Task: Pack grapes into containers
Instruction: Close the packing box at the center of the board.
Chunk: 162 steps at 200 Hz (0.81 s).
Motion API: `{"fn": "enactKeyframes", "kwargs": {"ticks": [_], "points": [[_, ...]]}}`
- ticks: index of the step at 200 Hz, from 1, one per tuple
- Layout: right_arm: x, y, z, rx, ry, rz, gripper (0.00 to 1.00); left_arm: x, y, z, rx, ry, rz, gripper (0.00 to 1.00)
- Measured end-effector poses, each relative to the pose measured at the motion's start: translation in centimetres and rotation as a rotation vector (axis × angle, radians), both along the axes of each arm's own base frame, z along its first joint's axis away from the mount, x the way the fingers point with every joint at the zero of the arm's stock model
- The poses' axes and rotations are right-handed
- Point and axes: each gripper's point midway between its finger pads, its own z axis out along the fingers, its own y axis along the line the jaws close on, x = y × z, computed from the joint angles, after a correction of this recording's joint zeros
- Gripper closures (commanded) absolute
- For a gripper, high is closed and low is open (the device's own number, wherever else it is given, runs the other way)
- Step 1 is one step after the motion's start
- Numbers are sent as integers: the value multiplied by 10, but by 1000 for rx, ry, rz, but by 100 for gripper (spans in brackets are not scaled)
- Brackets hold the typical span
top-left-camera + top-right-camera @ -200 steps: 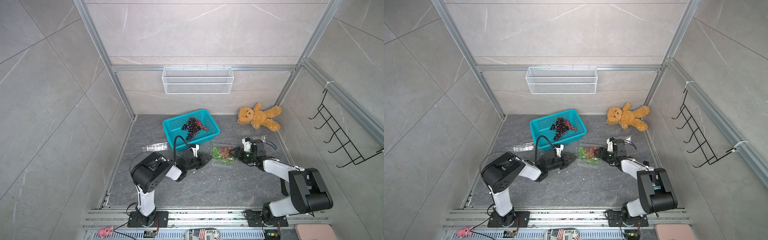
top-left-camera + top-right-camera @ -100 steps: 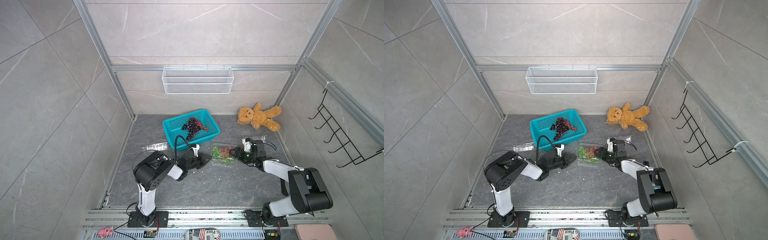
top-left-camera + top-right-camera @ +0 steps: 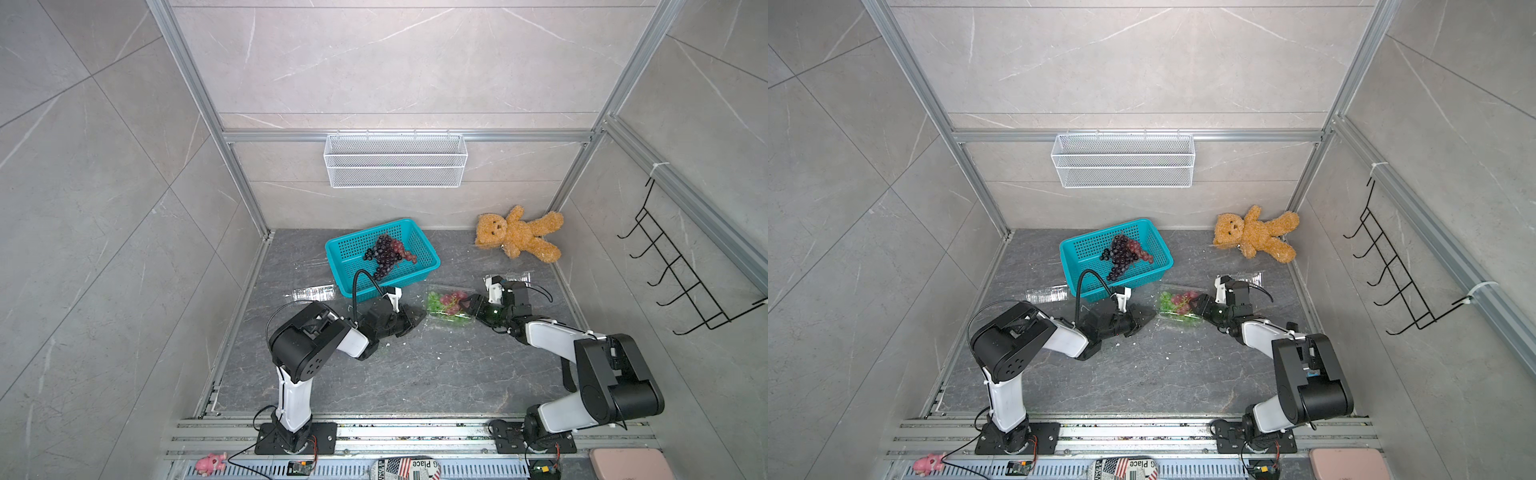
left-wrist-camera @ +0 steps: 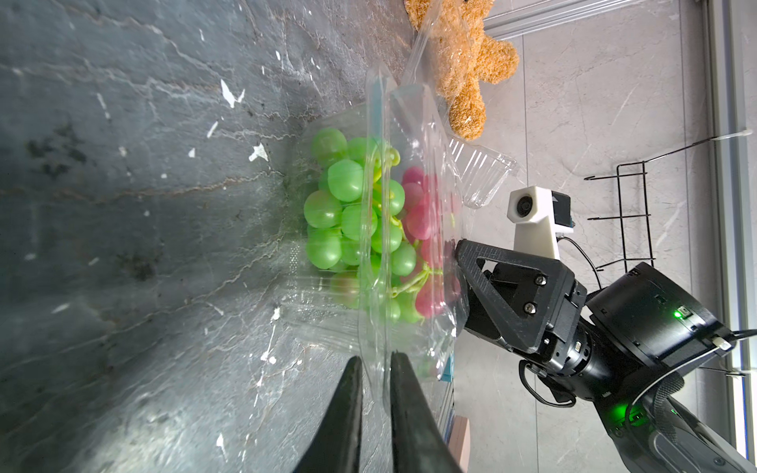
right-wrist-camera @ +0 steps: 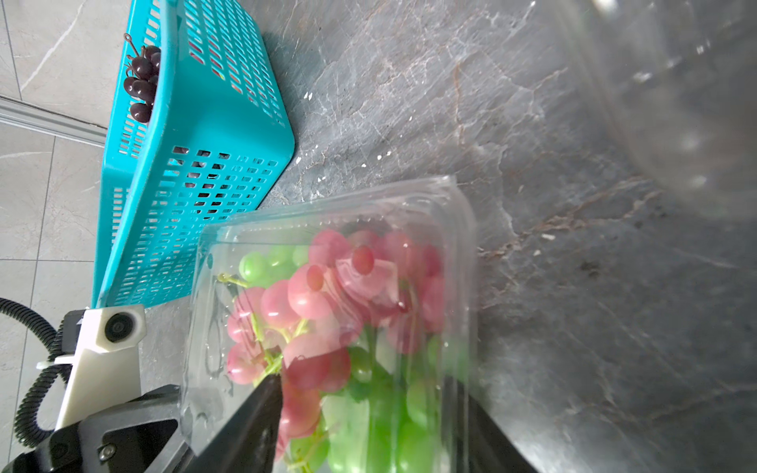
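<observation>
A clear container (image 3: pixel 454 321) (image 3: pixel 1183 321) lies on the dark floor between my two arms, with green and pink grapes (image 3: pixel 446 300) (image 4: pixel 348 213) (image 5: pixel 311 295) inside. At one end my left gripper (image 3: pixel 419 318) (image 4: pixel 377 362) is shut, pinching the container's thin plastic rim (image 4: pixel 375 327). At the other end my right gripper (image 3: pixel 467 306) (image 5: pixel 368 409) grips it, one finger (image 5: pixel 258 417) on the lid side and the other seen blurred through the base side. More dark purple and reddish grapes (image 3: pixel 384 254) (image 3: pixel 1121 251) lie in the teal basket (image 3: pixel 428 262).
An empty clear container (image 3: pixel 316 293) lies left of the basket and another (image 3: pixel 515 275) (image 4: pixel 483 176) behind my right wrist. A teddy bear (image 3: pixel 517 235) lies in the back right corner. A white wire basket (image 3: pixel 395 160) and a black hook rack (image 3: pixel 681 270) hang on the walls.
My left gripper's fingers have narrowed onto the container's rim and the left arm has edged slightly toward it. The right arm has barely moved.
</observation>
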Motion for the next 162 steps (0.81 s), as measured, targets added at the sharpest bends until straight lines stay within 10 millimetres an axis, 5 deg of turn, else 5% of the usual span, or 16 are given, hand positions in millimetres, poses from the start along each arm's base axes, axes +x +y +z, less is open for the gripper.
{"fn": "enactKeyframes", "kwargs": {"ticks": [109,143,162], "points": [[0,0,-1,4,-2,-7,38,0,-3,-2,17,7,1,97],[0,0,0,4,-4,-7,38,0,-3,-2,25,8,1,91],[-1,0,1,4,-1,-6,38,-2,-1,-2,60,8,-7,80]]}}
